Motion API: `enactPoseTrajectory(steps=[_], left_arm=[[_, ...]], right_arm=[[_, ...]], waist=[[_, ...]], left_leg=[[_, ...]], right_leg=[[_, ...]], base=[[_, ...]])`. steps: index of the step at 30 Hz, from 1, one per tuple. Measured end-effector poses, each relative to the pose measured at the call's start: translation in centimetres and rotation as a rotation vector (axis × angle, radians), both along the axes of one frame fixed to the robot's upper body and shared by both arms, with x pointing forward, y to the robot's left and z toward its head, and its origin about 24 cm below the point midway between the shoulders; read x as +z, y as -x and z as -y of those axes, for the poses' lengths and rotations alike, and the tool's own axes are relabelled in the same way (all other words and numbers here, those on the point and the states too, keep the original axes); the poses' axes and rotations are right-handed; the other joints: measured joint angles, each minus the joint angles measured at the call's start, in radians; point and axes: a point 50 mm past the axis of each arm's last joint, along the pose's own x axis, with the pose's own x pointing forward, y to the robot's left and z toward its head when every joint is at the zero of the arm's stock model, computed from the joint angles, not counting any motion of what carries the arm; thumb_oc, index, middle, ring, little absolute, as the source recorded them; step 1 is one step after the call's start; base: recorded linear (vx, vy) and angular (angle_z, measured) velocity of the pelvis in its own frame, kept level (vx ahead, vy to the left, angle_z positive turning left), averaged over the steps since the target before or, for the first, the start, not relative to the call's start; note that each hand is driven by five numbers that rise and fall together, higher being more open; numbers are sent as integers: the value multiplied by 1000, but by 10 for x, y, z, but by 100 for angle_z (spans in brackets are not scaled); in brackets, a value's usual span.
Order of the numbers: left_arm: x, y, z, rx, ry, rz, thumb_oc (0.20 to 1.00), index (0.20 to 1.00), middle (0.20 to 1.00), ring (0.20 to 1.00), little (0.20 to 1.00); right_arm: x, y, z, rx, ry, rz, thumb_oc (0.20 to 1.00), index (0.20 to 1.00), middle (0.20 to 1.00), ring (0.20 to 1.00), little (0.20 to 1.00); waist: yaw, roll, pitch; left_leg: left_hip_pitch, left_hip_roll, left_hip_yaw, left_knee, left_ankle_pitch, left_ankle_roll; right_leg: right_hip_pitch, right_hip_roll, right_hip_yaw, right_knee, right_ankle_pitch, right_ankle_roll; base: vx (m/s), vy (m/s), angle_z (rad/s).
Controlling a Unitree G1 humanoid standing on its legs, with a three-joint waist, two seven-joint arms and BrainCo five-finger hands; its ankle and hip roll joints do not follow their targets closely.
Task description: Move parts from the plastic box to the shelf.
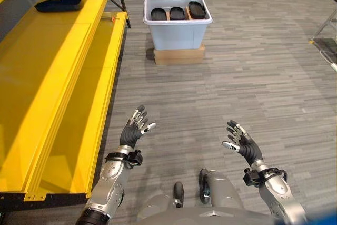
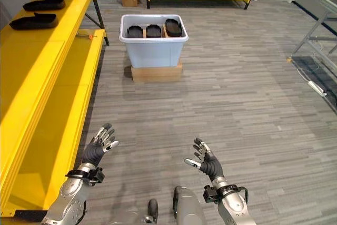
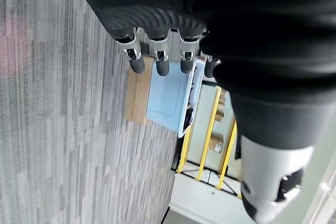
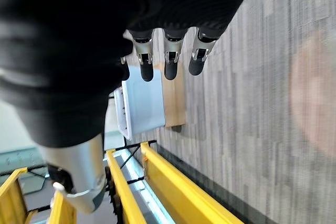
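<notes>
A: Status check, both hands. Left hand (image 1: 132,131) and right hand (image 1: 243,144) are raised in front of the body, palms facing each other, fingers straight and spread, holding nothing.

B: Parts location?

A: Three black parts (image 1: 177,12) sit side by side in the plastic box (image 1: 177,31). The box rests on a flat cardboard carton (image 1: 179,55) on the floor, well ahead of the hands. More black parts (image 1: 59,4) already lie in a row on the middle level of the yellow shelf (image 1: 58,72), which runs to the left of the box.

B: Step in hand?

A: Judged as the approach to the box for the next pick. Nothing is within reach yet.

B: Notes for doing it well?

A: Walk up square to the box, stopping with its near rim just before the hands. Keep both hands apart wider than one part. Reach over the rim rather than against it; the box stands on the carton and could slide. Take one part from the end of the row, one hand at each end. Carry level toward the shelf.
</notes>
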Motion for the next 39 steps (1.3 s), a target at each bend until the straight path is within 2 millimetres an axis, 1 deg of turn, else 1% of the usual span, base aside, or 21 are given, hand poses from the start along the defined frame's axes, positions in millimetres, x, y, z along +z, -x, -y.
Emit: enactPoseTrajectory(steps=[2,7,9,11,12,13,14,15,17,19,21,24,27,28,30,32,33,35,37,38,39], left_arm=[[-3,2,-1,-10,-4,-12,1000,1000,1000,1000,1000],[-14,14,9,-28,33,-59,1000,1000,1000,1000,1000],[-15,15,13,-46,41,-61,1000,1000,1000,1000,1000],[-12,10,14,-47,44,-45,1000,1000,1000,1000,1000],[-12,11,16,-56,47,-46,1000,1000,1000,1000,1000],[-11,8,18,-59,55,-36,1000,1000,1000,1000,1000],[-8,4,19,-61,60,-23,1000,1000,1000,1000,1000],[-7,4,19,-66,55,-21,1000,1000,1000,1000,1000],[-7,5,16,-59,50,-24,1000,1000,1000,1000,1000],[-10,7,17,-50,65,-39,1000,1000,1000,1000,1000],[-13,11,15,-43,63,-53,1000,1000,1000,1000,1000],[-15,13,14,-39,64,-59,1000,1000,1000,1000,1000],[-14,13,14,-38,62,-57,1000,1000,1000,1000,1000],[-15,14,11,-28,58,-63,1000,1000,1000,1000,1000],[-14,14,6,-11,52,-57,1000,1000,1000,1000,1000],[-9,10,0,-11,28,-42,1000,1000,1000,1000,1000],[-6,6,1,-14,30,-26,1000,1000,1000,1000,1000],[-3,2,5,-21,40,-8,1000,1000,1000,1000,1000],[0,0,3,-5,36,2,1000,1000,1000,1000,1000],[1,1,2,-5,23,1,1000,1000,1000,1000,1000],[0,2,-3,7,2,-9,1000,1000,1000,1000,1000]], right_arm=[[0,-1,0,4,-1,1,1000,1000,1000,1000,1000],[-8,9,0,2,-2,-43,1000,1000,1000,1000,1000],[-6,7,1,0,-7,-34,1000,1000,1000,1000,1000],[-3,0,0,6,-8,-18,1000,1000,1000,1000,1000],[0,-3,3,4,-2,4,1000,1000,1000,1000,1000],[1,-5,6,4,9,9,1000,1000,1000,1000,1000],[-2,-4,9,0,26,-9,1000,1000,1000,1000,1000],[-3,-4,10,-3,30,-13,1000,1000,1000,1000,1000],[-4,-2,11,-17,27,-22,1000,1000,1000,1000,1000],[-1,-6,15,-50,18,-10,1000,1000,1000,1000,1000],[-1,-7,15,-52,22,-5,1000,1000,1000,1000,1000],[0,-8,17,-52,34,-4,1000,1000,1000,1000,1000],[1,-10,16,-48,35,2,1000,1000,1000,1000,1000],[0,-9,15,-47,29,-4,1000,1000,1000,1000,1000],[0,-9,8,-27,9,0,1000,1000,1000,1000,1000],[-1,-3,3,-10,-15,-6,1000,1000,1000,1000,1000],[-2,-2,3,-16,-20,-8,1000,1000,1000,1000,1000],[-3,0,-2,-10,-39,-15,1000,1000,1000,1000,1000],[-2,-1,-7,6,-51,-5,1000,1000,1000,1000,1000],[-1,-2,-7,4,-53,0,1000,1000,1000,1000,1000],[-1,0,-8,7,-55,-6,1000,1000,1000,1000,1000]], waist=[[-5,-18,-4],[-7,-46,-99],[-10,-13,-118],[-7,-12,-111],[-1,-20,-104],[1,-9,-98],[22,-15,-80],[25,-27,-73],[33,-58,-47],[64,-75,-2],[74,-54,-2],[71,-27,-2],[81,-8,-10],[85,-13,-11],[109,-48,-20],[99,-85,-43],[95,-85,-43],[88,-63,-48],[82,-68,-51],[70,-51,-50],[69,-8,-22]], left_leg=[[39,-15,-8,-16,-7,-13],[136,15,-68,16,-119,-40],[142,70,-68,51,-144,-88],[67,85,-60,247,-185,-131],[-31,91,-71,450,-158,-183],[-82,94,-69,563,-136,-197],[-210,120,-67,817,-61,-202],[-244,126,-60,862,-58,-186],[-297,133,-22,804,-70,-167],[-359,142,8,518,-59,-161],[-348,171,36,216,-2,-159],[-285,186,39,-87,93,-180],[-232,183,35,-135,138,-166],[-180,180,24,-145,196,-143],[-174,147,32,-67,223,-129],[-184,106,52,-11,184,-78],[-183,99,55,-5,171,-70],[-167,94,51,-6,151,-52],[-145,53,52,6,130,-21],[-112,26,39,12,92,19],[-56,23,19,5,73,38]], right_leg=[[18,-25,11,-142,80,-11],[133,12,30,-149,202,-81],[150,61,5,-116,168,-122],[176,74,-6,-117,145,-144],[194,100,-18,-111,95,-185],[203,111,-25,-108,79,-195],[226,124,-18,-108,50,-207],[234,125,-18,-104,41,-222],[263,114,-7,-107,23,-244],[318,113,9,-136,7,-243],[366,128,4,-183,6,-216],[462,134,22,-236,-12,-185],[536,131,61,-259,-46,-146],[574,120,88,-259,-74,-133],[572,77,123,-185,-135,-107],[567,39,112,-133,-149,-97],[550,36,108,-86,-149,-95],[423,23,109,185,-160,-54],[330,-13,114,401,-133,0],[242,-30,118,577,-129,16],[164,-23,95,672,-134,13]], base=[[305,-140,17],[375,-190,30],[254,-158,18],[186,-200,10],[291,-310,2],[240,-206,-7],[331,-237,-13],[297,-118,-7],[322,-41,2],[444,48,-27],[421,92,-27],[433,97,-11],[407,128,-32],[563,215,-57],[455,181,-72],[394,190,-29],[294,177,12],[219,170,8],[317,189,19],[567,179,42],[555,120,44]])
